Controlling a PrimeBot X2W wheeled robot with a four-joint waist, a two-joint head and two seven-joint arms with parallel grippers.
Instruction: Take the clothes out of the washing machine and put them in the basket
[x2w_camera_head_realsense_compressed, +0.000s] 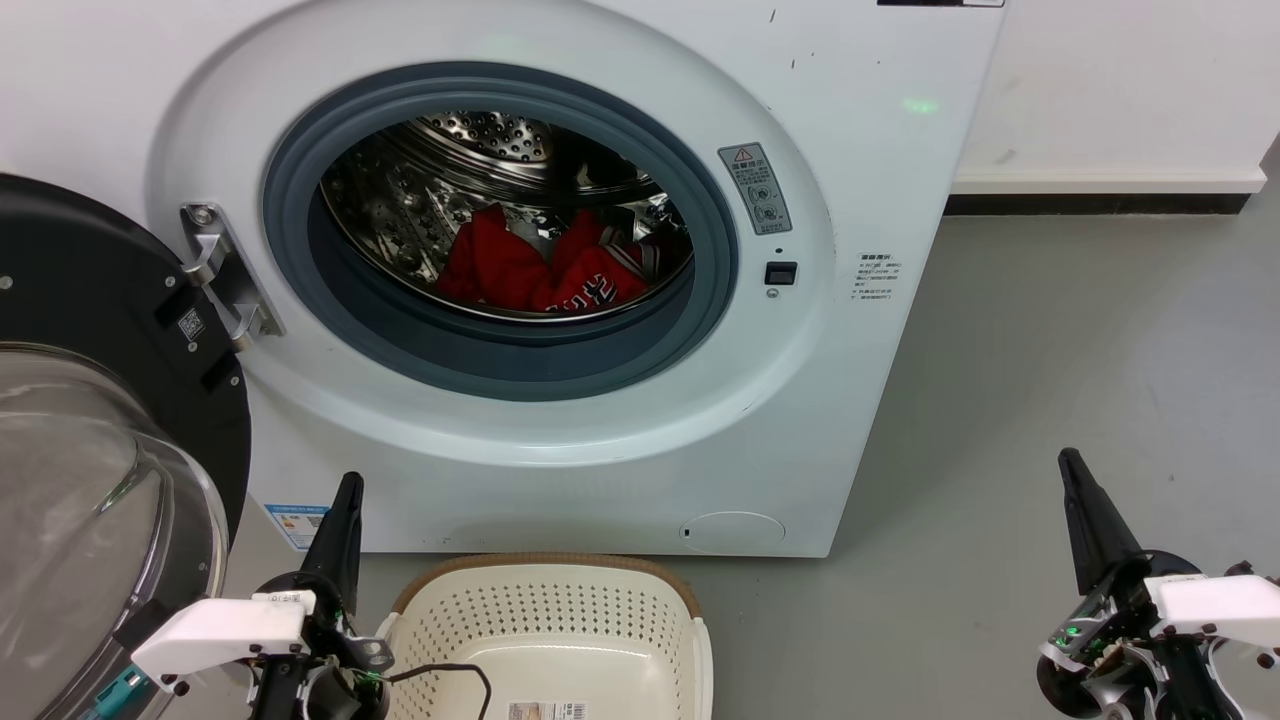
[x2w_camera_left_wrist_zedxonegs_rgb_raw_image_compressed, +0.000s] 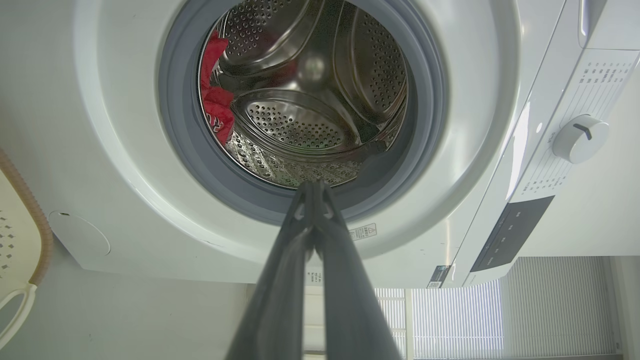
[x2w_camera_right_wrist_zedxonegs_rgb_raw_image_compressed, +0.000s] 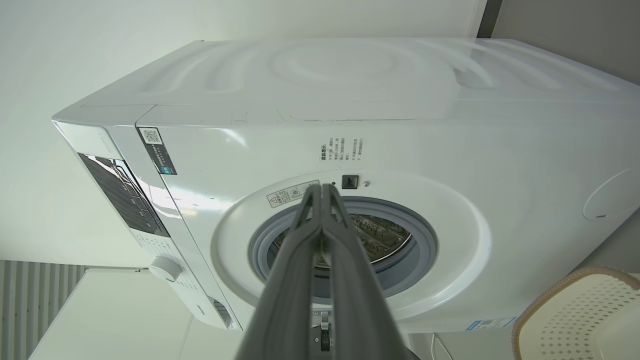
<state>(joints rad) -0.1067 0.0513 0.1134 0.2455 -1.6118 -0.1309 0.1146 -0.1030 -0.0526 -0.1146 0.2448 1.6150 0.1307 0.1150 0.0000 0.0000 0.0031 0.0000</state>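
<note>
Red clothes (x2w_camera_head_realsense_compressed: 545, 268) with white lettering lie bunched at the bottom of the steel drum of the white washing machine (x2w_camera_head_realsense_compressed: 850, 180), whose round port stands open. A strip of the clothes (x2w_camera_left_wrist_zedxonegs_rgb_raw_image_compressed: 216, 102) shows at the drum's left in the left wrist view. The cream basket (x2w_camera_head_realsense_compressed: 560, 625) with a brown rim sits on the floor just in front of the machine, with nothing in the part I see. My left gripper (x2w_camera_head_realsense_compressed: 348, 487) is shut and empty, raised to about the height of the port. My right gripper (x2w_camera_head_realsense_compressed: 1068, 462) is shut and empty, over the floor at the right.
The black-framed clear door (x2w_camera_head_realsense_compressed: 100, 480) hangs open at the left, close to my left arm. Grey floor (x2w_camera_head_realsense_compressed: 1080, 340) stretches right of the machine to a white wall with a dark baseboard (x2w_camera_head_realsense_compressed: 1100, 203). A control knob (x2w_camera_left_wrist_zedxonegs_rgb_raw_image_compressed: 580, 138) sits on the machine's panel.
</note>
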